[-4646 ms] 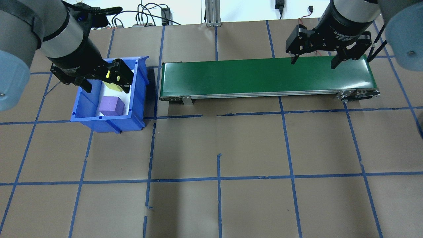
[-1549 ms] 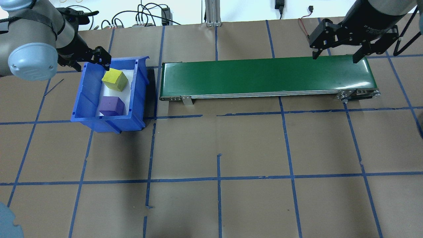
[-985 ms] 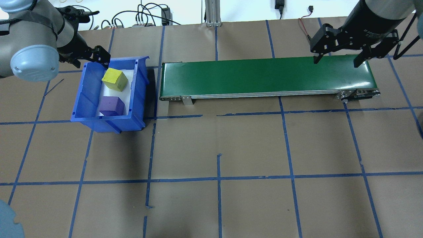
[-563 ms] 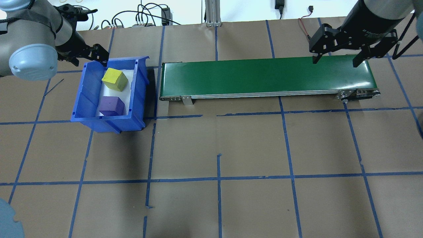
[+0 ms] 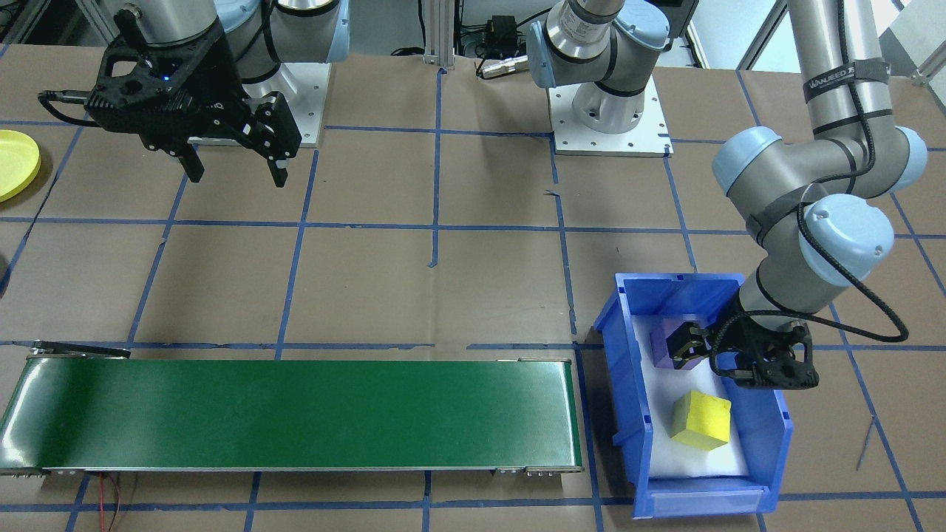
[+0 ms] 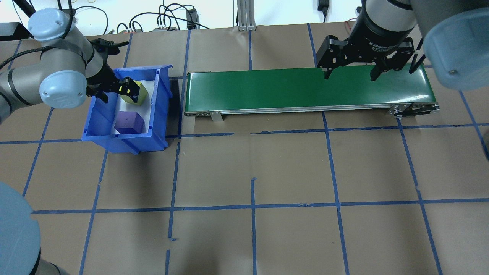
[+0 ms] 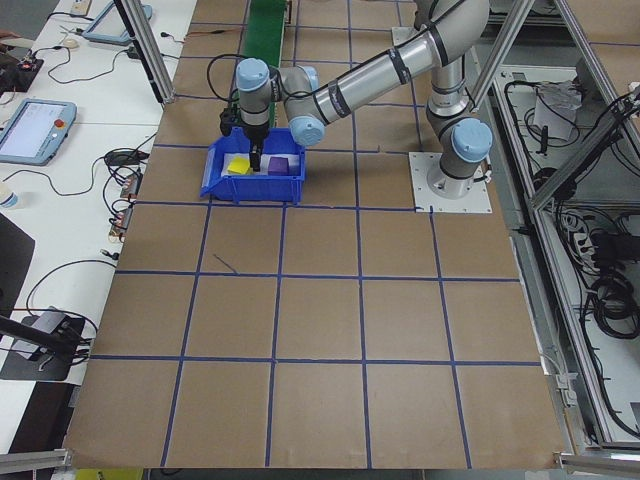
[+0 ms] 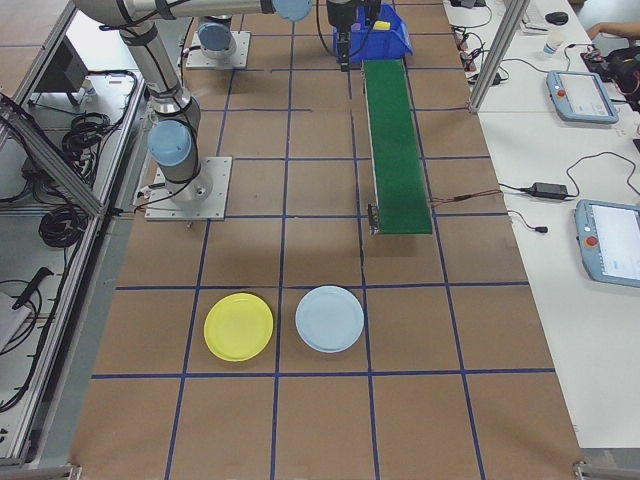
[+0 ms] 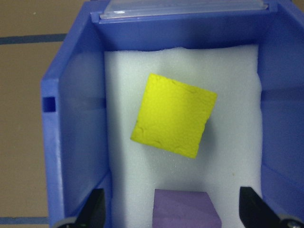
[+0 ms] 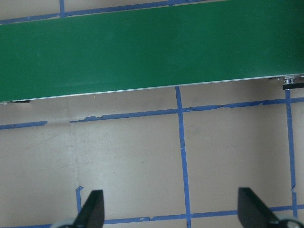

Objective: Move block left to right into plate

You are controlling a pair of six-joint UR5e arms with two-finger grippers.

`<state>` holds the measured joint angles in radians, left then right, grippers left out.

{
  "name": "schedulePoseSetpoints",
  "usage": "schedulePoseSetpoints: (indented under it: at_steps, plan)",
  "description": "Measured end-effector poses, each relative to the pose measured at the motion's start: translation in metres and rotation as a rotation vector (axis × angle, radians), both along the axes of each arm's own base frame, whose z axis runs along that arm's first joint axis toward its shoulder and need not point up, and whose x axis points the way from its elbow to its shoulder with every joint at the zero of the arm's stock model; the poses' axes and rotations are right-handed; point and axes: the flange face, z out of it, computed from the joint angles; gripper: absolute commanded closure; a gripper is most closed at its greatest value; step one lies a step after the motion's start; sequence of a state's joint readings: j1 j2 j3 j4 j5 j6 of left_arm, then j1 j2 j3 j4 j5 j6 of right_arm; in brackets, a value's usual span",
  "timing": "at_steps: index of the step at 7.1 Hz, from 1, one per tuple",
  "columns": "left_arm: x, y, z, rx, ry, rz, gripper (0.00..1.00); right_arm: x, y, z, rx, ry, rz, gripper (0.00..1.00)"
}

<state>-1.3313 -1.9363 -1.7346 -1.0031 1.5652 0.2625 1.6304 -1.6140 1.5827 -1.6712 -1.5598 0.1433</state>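
- Brown paper gridded with blue tape covered the table (image 6: 252, 164), on which a green belt (image 6: 305, 89) and a blue bin (image 6: 162, 110) were set.
- Inside the bin, the left gripper (image 5: 728, 355) was held spread, gripping nothing, above the yellow block (image 5: 701, 420) and a purple block (image 6: 129, 122).
- Jaws wide apart and empty, the right gripper (image 6: 349, 73) was hung above the belt.
- Well apart from the bin, the yellow plate (image 8: 238, 327) was seen beside a pale blue plate (image 8: 329, 319).

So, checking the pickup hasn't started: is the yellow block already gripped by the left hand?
No, the yellow block lies free on the white foam, clear of both open fingers.
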Motion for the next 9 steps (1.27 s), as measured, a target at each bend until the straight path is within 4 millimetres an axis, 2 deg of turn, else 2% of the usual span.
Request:
schedulePoseSetpoints:
  at_steps: [2,3,5,6,7,8,9]
  plan:
    - [-0.004,0.015,-0.023,0.049,0.014,-0.001,0.00,-0.001,0.001,-0.003,0.011,0.011,-0.005,0.00]
    - [-0.005,0.020,-0.030,0.064,0.017,-0.003,0.03,-0.001,0.001,-0.004,0.013,0.011,-0.006,0.00]
    - [-0.007,0.029,-0.041,0.091,0.020,-0.009,0.64,-0.004,0.000,-0.004,0.014,0.011,-0.013,0.00]
    - [-0.007,0.030,-0.041,0.092,0.015,-0.009,0.69,-0.004,0.000,-0.004,0.014,0.010,-0.015,0.00]
    - [-0.006,0.028,-0.031,0.072,0.006,-0.008,0.69,-0.004,0.000,-0.004,0.015,0.010,-0.014,0.00]
    - [-0.004,0.021,0.001,0.009,-0.013,-0.010,0.69,-0.004,0.000,-0.004,0.016,0.011,-0.013,0.00]
    - [-0.004,0.015,0.056,-0.089,-0.039,-0.014,0.69,-0.005,0.000,-0.004,0.015,0.012,-0.013,0.00]
